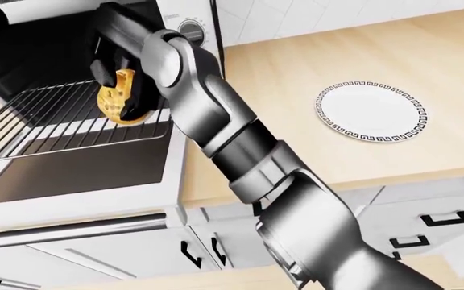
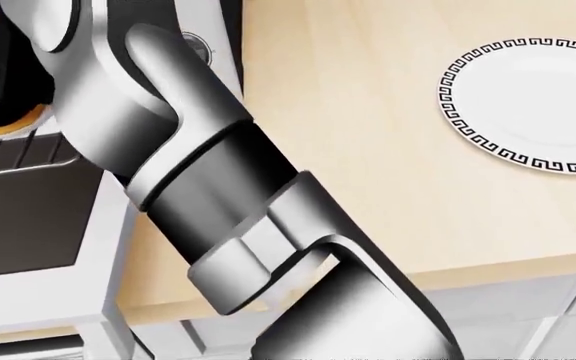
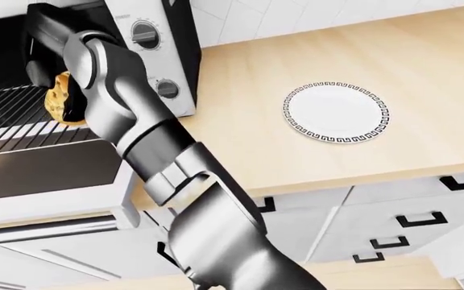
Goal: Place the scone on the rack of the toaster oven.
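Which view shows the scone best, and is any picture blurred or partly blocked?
Left-eye view: sharp, scone clear in the right hand over the rack. Head view: the arm fills the middle, scone cut off at the left edge. Right-eye view: sharp, arm partly hides the scone.

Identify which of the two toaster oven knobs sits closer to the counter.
The lower knob, under the upper knob on the toaster oven panel; below it comes the counter.

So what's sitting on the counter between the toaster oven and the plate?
Nothing: in the right-eye view, bare wooden counter runs between the toaster oven and the empty plate.
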Available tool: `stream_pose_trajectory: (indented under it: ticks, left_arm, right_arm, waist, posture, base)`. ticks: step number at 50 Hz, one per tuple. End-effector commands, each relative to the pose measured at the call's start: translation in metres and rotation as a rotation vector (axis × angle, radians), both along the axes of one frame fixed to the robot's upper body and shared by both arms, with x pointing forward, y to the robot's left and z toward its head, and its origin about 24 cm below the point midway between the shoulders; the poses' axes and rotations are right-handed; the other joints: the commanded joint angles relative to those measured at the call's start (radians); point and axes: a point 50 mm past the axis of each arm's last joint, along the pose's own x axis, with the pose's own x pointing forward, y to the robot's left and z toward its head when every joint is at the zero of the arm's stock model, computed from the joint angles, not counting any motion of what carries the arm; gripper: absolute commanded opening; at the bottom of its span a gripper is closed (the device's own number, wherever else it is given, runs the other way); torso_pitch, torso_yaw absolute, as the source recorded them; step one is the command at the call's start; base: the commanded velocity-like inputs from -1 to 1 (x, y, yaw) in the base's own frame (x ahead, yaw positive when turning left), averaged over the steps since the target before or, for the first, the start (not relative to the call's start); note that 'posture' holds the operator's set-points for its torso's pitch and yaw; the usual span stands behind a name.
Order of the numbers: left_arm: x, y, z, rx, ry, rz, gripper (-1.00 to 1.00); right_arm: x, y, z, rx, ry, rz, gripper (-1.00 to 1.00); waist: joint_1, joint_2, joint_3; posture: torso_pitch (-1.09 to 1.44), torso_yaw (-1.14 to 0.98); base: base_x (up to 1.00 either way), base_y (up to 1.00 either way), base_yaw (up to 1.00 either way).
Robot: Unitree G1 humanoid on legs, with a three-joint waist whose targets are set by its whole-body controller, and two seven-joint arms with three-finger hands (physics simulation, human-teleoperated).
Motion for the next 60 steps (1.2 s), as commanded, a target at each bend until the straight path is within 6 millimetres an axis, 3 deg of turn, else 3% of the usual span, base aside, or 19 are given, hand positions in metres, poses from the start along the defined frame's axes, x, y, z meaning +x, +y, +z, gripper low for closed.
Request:
stream_pose_trajectory:
  ticks: [1, 19, 38, 39, 40, 41, 55, 60]
  left_arm:
    - [-0.008, 0.003, 0.01, -0.006, -0.065, 0.019, 1.0]
    - [-0.009, 0.003, 0.01, -0.006, -0.063, 0.019, 1.0]
    - [-0.01, 0.004, 0.011, -0.007, -0.067, 0.021, 1.0]
    - [-0.01, 0.004, 0.011, -0.007, -0.066, 0.021, 1.0]
    - [-0.01, 0.004, 0.011, -0.006, -0.066, 0.022, 1.0]
    - [-0.01, 0.004, 0.011, -0.007, -0.066, 0.021, 1.0]
    - [-0.012, 0.005, 0.012, -0.007, -0.068, 0.023, 1.0]
    - [-0.012, 0.005, 0.012, -0.007, -0.068, 0.022, 1.0]
  right_arm:
    - [-0.009, 0.003, 0.021, 0.037, -0.097, 0.025, -0.98]
    - [-0.008, 0.015, 0.009, 0.056, -0.082, 0.042, -0.98]
    - [-0.011, 0.018, 0.022, 0.093, -0.096, 0.038, -0.99]
    - [-0.01, 0.017, 0.023, 0.097, -0.097, 0.035, -0.95]
    - [-0.01, 0.017, 0.023, 0.101, -0.098, 0.032, 0.84]
    - [-0.01, 0.016, 0.023, 0.101, -0.097, 0.032, 1.0]
    - [-0.008, 0.015, 0.02, 0.107, -0.083, 0.029, 1.0]
    - [-0.009, 0.011, 0.029, 0.136, -0.094, 0.024, 1.0]
  waist:
    - [0.0, 0.008, -0.024]
    - [0.001, 0.01, -0.026]
    - [0.003, 0.007, -0.024]
    - [0.003, 0.007, -0.024]
    - [0.003, 0.007, -0.024]
    - [0.003, 0.006, -0.023]
    - [0.005, 0.006, -0.023]
    - [0.006, 0.005, -0.023]
  posture:
    - [0.0, 0.0]
    - [0.0, 0.0]
    - [0.0, 0.0]
    - [0.0, 0.0]
    - [0.0, 0.0]
    - [0.0, 0.0]
    - [0.0, 0.0]
    - [0.0, 0.0]
  base:
    - [0.0, 0.0, 0.0]
    - [0.0, 0.0, 0.0]
    - [0.0, 0.0, 0.0]
    - [0.0, 0.0, 0.0]
    - [0.0, 0.0, 0.0]
    - [0.0, 0.0, 0.0]
    - [0.0, 0.0, 0.0]
    - [0.0, 0.0, 0.0]
